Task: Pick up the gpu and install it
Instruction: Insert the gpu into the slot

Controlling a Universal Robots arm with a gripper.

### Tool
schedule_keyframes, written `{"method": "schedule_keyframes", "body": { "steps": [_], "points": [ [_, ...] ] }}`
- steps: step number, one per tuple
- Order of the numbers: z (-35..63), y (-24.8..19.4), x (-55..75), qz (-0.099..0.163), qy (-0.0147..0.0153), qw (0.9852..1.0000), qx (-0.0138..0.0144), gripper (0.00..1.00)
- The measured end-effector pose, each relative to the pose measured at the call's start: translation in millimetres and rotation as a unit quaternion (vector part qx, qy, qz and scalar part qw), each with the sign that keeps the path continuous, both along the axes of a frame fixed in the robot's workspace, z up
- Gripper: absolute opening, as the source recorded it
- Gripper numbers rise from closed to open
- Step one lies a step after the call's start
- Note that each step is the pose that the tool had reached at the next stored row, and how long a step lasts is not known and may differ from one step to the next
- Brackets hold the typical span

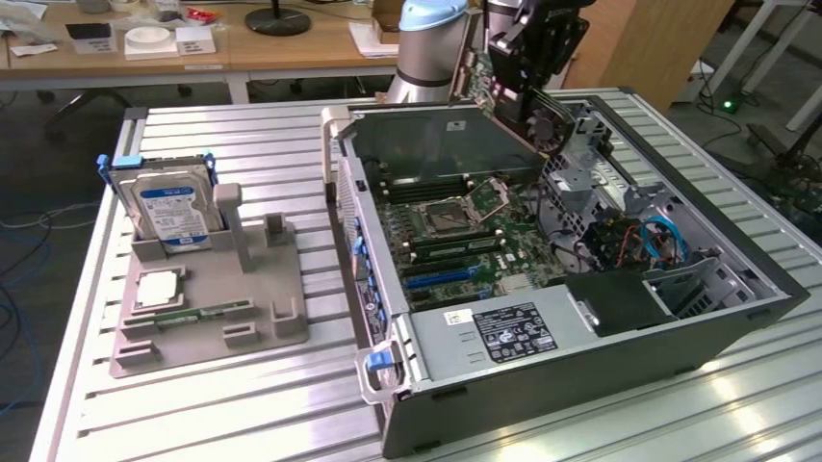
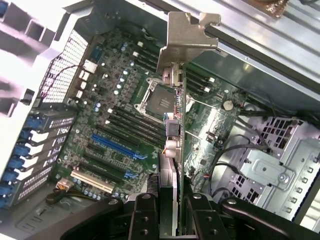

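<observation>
My gripper (image 1: 537, 43) hangs over the far side of the open computer case (image 1: 668, 332), shut on the gpu (image 1: 521, 101). The card is held on edge, tilted, above the motherboard (image 1: 456, 231) and clear of it. In the wrist view the gpu (image 2: 172, 145) runs edge-on away from my gripper (image 2: 170, 215), its pale metal bracket (image 2: 187, 35) at the far end and a black finger (image 2: 145, 215) pressed on each side. The blue expansion slot (image 2: 117, 146) lies on the board beside and below the card, with nothing in it.
A grey parts holder (image 1: 257, 327) at the exterior view's left carries a silver hard drive with a blue label (image 1: 169, 207), a processor chip (image 1: 154, 287) and a memory stick (image 1: 206, 313). Inside the case are the power supply (image 1: 514, 332), blue cables (image 1: 661, 241) and drive cages (image 2: 272, 170).
</observation>
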State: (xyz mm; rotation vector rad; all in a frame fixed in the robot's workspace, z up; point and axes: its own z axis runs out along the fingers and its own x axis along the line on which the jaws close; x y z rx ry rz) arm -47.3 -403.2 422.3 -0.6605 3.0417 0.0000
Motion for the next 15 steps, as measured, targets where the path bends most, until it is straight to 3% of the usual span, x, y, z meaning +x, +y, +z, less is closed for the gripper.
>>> {"method": "schedule_keyframes", "body": {
  "steps": [9, 15],
  "points": [
    [0.0, -0.5, -2.0, 0.040, 0.0000, 0.9992, 0.0000, 0.27],
    [0.0, -0.6, -2.3, 0.072, 0.0000, 0.9974, 0.0000, 0.27]
  ]
}}
